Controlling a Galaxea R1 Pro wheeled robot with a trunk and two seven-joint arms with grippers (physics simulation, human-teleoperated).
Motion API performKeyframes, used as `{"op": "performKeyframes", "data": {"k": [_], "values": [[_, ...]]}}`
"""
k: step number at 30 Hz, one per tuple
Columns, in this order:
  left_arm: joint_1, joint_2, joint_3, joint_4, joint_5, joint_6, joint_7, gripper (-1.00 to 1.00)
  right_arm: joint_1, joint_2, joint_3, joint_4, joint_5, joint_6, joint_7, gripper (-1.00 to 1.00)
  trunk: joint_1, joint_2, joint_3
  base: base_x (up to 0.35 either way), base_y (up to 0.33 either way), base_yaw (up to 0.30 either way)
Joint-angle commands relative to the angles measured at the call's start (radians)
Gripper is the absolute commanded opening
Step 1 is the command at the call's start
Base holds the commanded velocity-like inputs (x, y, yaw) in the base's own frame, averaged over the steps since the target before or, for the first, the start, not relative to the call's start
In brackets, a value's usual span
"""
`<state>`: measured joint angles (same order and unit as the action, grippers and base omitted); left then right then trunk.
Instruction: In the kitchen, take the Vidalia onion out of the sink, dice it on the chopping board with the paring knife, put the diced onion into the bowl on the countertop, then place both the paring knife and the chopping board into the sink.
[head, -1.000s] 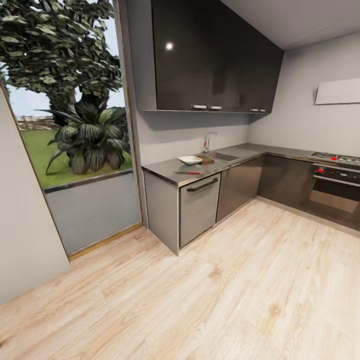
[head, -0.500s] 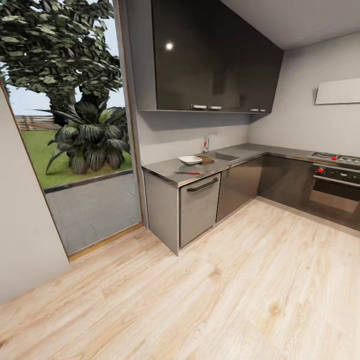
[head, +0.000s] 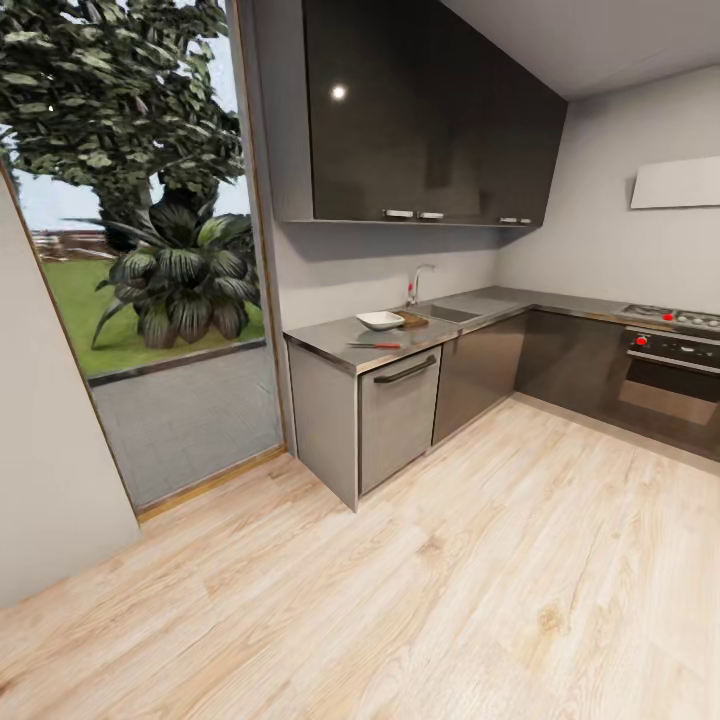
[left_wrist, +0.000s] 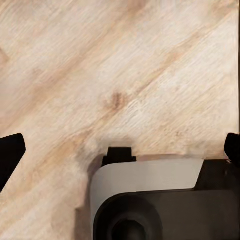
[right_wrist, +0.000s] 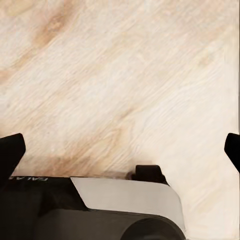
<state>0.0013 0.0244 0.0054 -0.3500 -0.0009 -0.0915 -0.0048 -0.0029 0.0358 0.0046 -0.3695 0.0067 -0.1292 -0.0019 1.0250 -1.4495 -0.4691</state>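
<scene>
Head view: the framing matches the earlier pictures, so the base has not advanced and the approach is not yet made. The counter (head: 330, 340) stands well ahead across the wooden floor (head: 450, 600). On it lie the knife (head: 374, 345), the bowl (head: 380, 320) and, just beside the bowl, the chopping board (head: 412, 319). The sink (head: 450, 313) sits beyond, under the tap (head: 417, 280). The onion cannot be made out at this range.

Left wrist view: the left pincer (left_wrist: 120, 145) is spread wide, its fingertips (left_wrist: 10, 152) at opposite edges, holding nothing, above the floor.

Right wrist view: the right pincer (right_wrist: 120, 147) is likewise wide apart and empty, above the floor.
</scene>
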Motion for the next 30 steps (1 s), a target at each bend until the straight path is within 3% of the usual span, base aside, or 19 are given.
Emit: {"op": "performKeyframes", "data": {"k": [1, 4, 10, 18, 30], "values": [[0.000, 0.000, 0.000, -0.040, 0.000, -0.003, -0.001, 1.00, 0.000, 0.000, 0.001, -0.051, 0.002, -0.004, 0.000, 1.00, 0.000, 0.000, -0.001, 0.000, 0.000, 0.000], [0.000, -0.002, 0.000, -0.136, -0.001, -0.003, 0.000, 1.00, 0.000, -0.001, 0.000, -0.152, 0.002, -0.005, -0.001, 1.00, 0.000, 0.000, -0.001, 0.000, 0.000, 0.000], [0.000, -0.001, -0.001, -0.241, -0.001, -0.004, 0.000, 1.00, 0.000, -0.003, 0.000, -0.260, 0.003, -0.009, -0.005, 1.00, 0.000, 0.000, -0.001, 0.000, 0.000, 0.000], [0.000, 0.009, 0.003, -0.235, 0.006, -0.004, 0.006, 1.00, 0.000, -0.004, -0.001, -0.255, 0.001, -0.095, -0.004, 1.00, 0.000, 0.000, -0.001, 0.000, 0.000, 0.000], [0.000, 0.014, 0.005, -0.203, 0.007, -0.005, 0.005, 1.00, 0.000, 0.000, -0.002, -0.252, 0.000, -0.108, -0.006, 1.00, 0.000, 0.000, 0.001, 0.094, -0.112, -0.056]]}}
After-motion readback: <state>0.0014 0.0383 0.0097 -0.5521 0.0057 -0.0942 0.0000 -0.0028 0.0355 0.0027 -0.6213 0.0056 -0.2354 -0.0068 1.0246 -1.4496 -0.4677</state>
